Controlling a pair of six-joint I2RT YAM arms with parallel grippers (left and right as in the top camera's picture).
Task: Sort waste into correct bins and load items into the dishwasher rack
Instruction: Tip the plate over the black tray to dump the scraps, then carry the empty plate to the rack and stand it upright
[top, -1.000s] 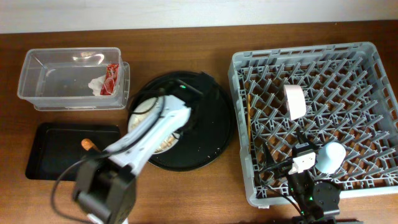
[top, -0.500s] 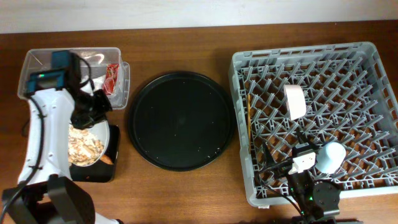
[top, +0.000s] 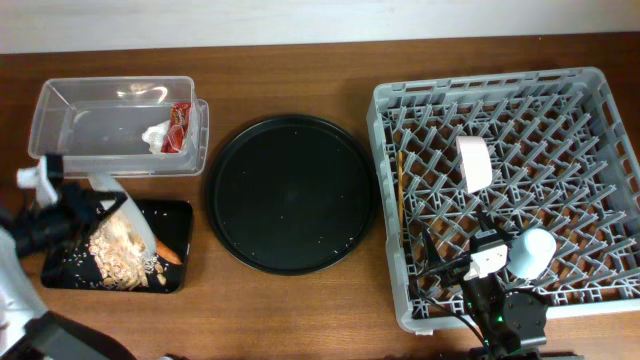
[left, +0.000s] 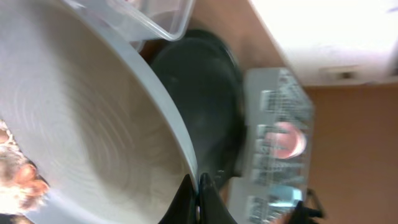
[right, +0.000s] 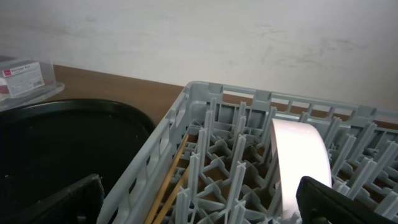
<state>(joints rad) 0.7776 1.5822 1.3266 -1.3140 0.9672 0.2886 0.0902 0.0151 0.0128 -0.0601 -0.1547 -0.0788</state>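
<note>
Left gripper (top: 88, 208), at 9 o'clock on the table seen from overhead, pinches the round white plate (top: 128, 215) by its rim and holds it steeply tilted over the shallow black tray (top: 178, 222). Pale rice-like scraps (top: 115, 252) lie heaped on that tray under the plate's lower edge, and the carrot piece (top: 171, 255) sits toward the tray's 4 o'clock corner. At 10 o'clock the clear box (top: 90, 130) holds the white tissue (top: 155, 135) and the red wrapper (top: 181, 122). A round black tray (top: 290, 195) fills the centre. At 3 o'clock the grey rack (top: 560, 120) carries the white bowl (top: 473, 163) on edge, the chopsticks (top: 401, 185) along its 9 o'clock side and the light-blue cup (top: 533, 250) near 5 o'clock.

Left wrist view: the jaws meet on the plate's rim at 6 o'clock, and scraps show on the plate's face at 8 o'clock.

Right wrist view: the right gripper (right: 199, 186) hangs over the rack with its jaws spread wide, the bowl at 3 o'clock and the chopsticks at 7 o'clock.
</note>
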